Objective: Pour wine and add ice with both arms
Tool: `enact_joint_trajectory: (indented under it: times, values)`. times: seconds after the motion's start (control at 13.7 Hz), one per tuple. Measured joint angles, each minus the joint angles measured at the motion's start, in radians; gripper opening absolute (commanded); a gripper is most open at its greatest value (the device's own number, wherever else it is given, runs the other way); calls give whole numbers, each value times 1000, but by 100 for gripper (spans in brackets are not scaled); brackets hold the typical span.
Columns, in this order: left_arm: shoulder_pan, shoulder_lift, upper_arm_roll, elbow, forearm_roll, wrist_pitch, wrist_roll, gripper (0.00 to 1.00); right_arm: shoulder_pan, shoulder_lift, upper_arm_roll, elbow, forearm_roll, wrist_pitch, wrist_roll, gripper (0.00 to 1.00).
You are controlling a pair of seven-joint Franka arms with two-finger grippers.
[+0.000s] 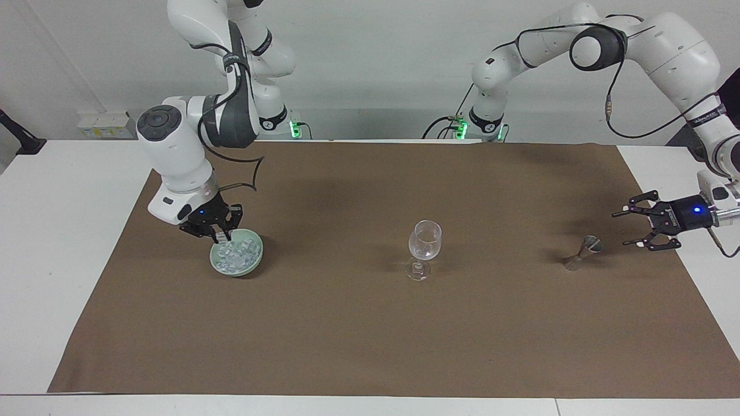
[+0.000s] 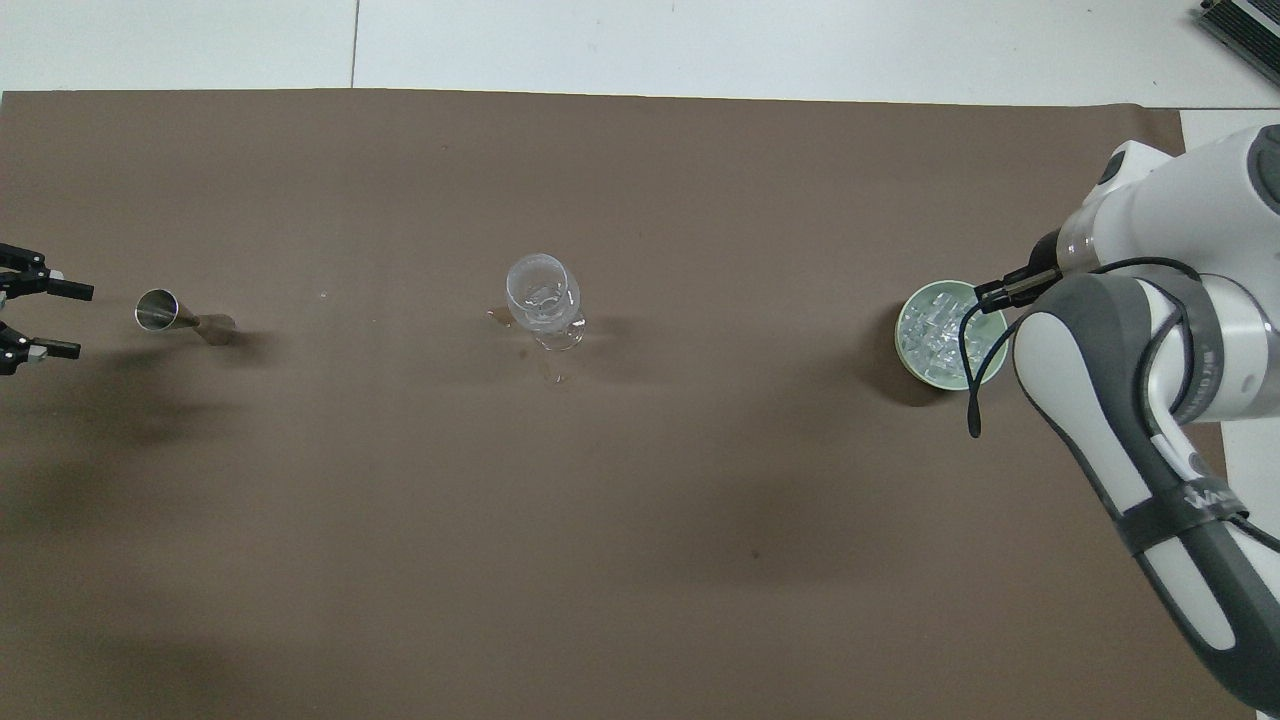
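Right tool [image 1: 222,235]: hangs just over the rim of a pale green bowl [image 1: 258,257], on the side nearer the robots. Fingertips are slightly apart. Something whitish shows at the tips, but it cannot be told whether a cube is pinched there.

Left tool [image 1: 621,229]: released, fingers spread wide, grasping nothing. It is over the edge of the brown mat [image 1: 370,346] at the left arm's end of the tabletop [image 1: 69,231], just beside a small metal jigger [image 1: 584,252] and apart from it. The jigger appears to stand upright.

The ice [image 1: 236,254]: heaped in the bowl, which stands on the mat toward the right arm's end. The wine glass [image 1: 425,240] stands upright mid-mat, between bowl and jigger and well apart from both.

Handling, as judged: each cube is light, stiff and likely slick, so it may squirt out of a hard pinch. Best hold is across two flat faces of one cube lying on top of the heap, with a straight lift. The glass is thin-walled and fragile, so a cube wants releasing low over its mouth.

Appearance: many small, clear to whitish, glassy cubes, all alike, filling the bowl close to its rim.
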Motion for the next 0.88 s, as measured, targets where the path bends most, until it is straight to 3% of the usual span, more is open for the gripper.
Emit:
enact_joint_trajectory:
  times: [0.37, 0.58, 0.88]
  values:
    - [-201, -124, 0, 19, 236, 3, -498, 77, 1, -3, 46, 77, 29, -65, 155, 0]
    - [-366, -206, 2, 30, 422, 17, -806, 81, 3, 10, 120, 135, 29, -114, 325, 0]
    - [-489, -316, 10, 32, 538, 33, -1244, 85, 5, 41, 237, 179, 29, -118, 534, 0]
